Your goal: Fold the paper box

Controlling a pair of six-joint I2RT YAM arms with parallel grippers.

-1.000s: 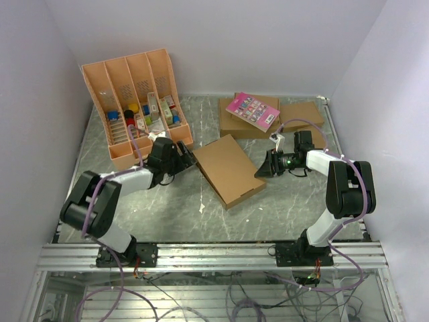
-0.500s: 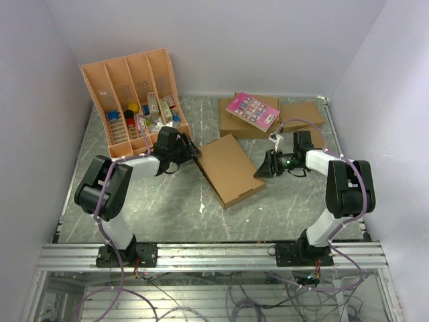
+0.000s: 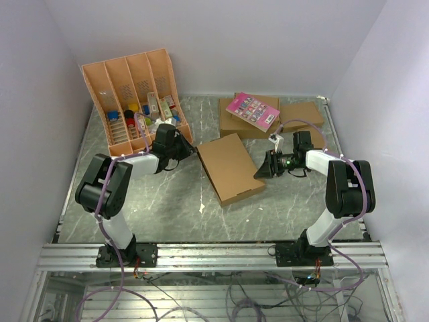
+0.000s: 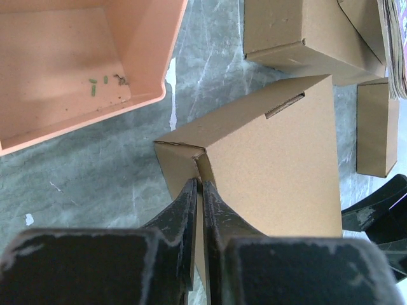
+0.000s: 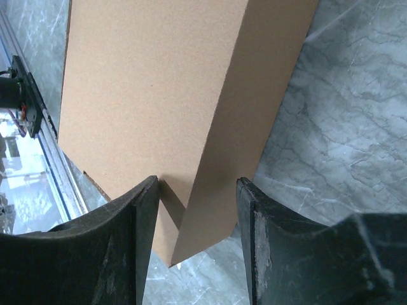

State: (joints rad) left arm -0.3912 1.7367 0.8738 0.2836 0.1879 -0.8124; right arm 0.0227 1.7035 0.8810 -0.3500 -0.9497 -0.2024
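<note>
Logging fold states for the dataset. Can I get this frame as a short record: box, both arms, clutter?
paper box: looks closed, lies diagonally mid-table
left gripper: fingers pinched on a cardboard edge at the box's far-left corner
right gripper: fingers apart, straddling the box's right end; firm grip unclear
compartment tray: back left, small items inside
spare boxes: back right, pink card on top
</note>
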